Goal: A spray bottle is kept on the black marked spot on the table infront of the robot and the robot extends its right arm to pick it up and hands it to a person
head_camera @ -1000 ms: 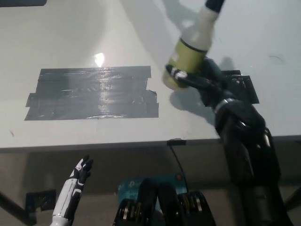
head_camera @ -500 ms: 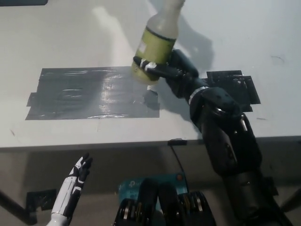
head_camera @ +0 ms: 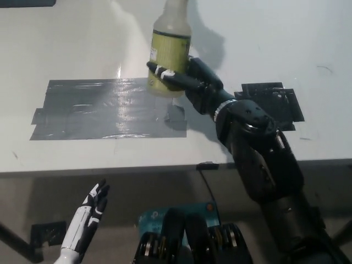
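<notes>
Your right hand (head_camera: 184, 82) is wrapped around the spray bottle (head_camera: 169, 52), holding it above the counter (head_camera: 82, 38), over the grey tape patch (head_camera: 104, 110) and well clear of the black marked spot (head_camera: 275, 102). Pickup looks done; the handover remains, and no person shows. Your left hand (head_camera: 93, 204) rests low, fingers spread.

Lab-like: tape-marked white table (head_camera: 286, 33)
</notes>
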